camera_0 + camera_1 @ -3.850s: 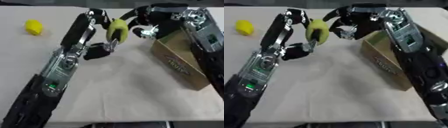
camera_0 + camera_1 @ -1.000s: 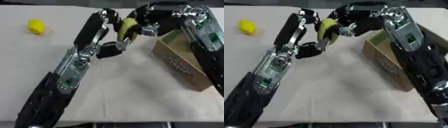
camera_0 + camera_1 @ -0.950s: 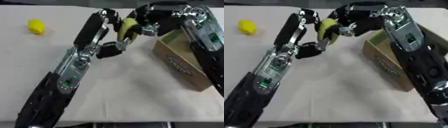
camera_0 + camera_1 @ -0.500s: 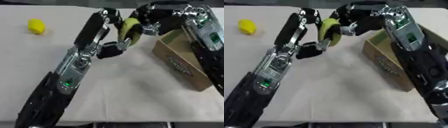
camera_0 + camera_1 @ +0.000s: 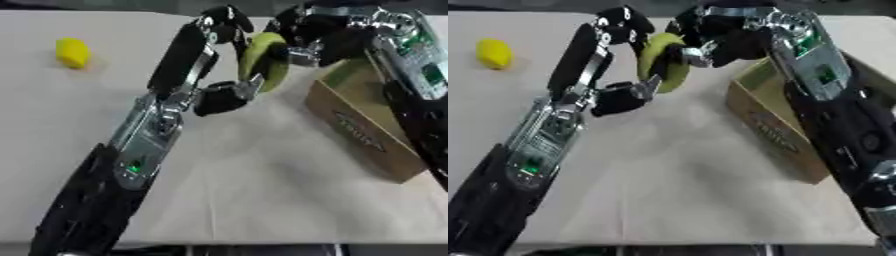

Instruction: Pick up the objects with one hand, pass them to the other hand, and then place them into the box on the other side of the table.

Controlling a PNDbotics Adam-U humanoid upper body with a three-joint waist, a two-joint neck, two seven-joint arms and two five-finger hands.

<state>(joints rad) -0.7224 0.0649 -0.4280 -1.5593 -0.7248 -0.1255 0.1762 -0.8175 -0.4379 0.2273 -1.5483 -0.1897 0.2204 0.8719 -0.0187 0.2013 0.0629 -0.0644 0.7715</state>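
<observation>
The table [image 5: 262,200] carries the box [image 5: 367,125] on its right, a lemon [image 5: 73,52] far left. Since a moment ago the round green fruit [image 5: 262,62] has drifted boxward, held aloft mid-handover: left hand [image 5: 229,92] curled on it, right hand [image 5: 306,37] seemingly wrapping it too.
</observation>
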